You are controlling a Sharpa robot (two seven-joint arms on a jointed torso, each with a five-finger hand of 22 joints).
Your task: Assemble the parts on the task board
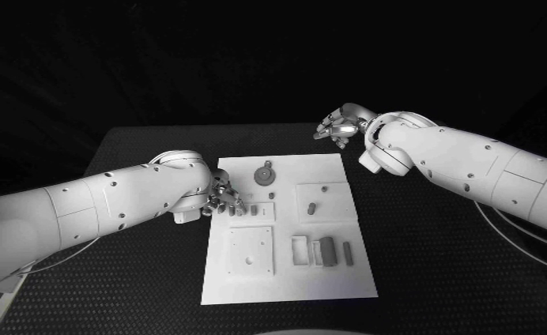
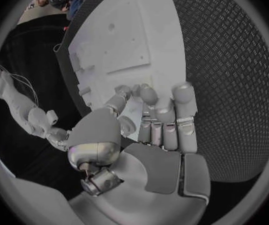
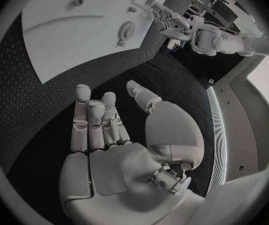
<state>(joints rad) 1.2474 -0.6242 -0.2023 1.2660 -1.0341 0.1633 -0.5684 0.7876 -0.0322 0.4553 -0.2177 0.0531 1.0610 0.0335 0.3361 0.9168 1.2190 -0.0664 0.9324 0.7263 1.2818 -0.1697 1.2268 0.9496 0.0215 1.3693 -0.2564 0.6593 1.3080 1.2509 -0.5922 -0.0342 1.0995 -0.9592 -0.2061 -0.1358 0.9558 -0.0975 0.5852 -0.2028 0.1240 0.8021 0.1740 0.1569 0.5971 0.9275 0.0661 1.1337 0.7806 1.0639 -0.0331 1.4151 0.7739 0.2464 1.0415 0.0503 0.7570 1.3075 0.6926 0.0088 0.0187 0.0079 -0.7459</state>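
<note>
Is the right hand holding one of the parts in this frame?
No. In the right wrist view the right hand has an empty palm with its fingers apart, over bare black table beside the task board.

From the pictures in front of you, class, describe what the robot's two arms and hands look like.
Both arms are smooth white shells dotted with small dark screw holes, with rounded joint housings at the wrists. The left hand and right hand are silver metal with jointed fingers, paler rounded fingertips and light flat palm plates. Thin pale cables trail beside each arm.
</note>
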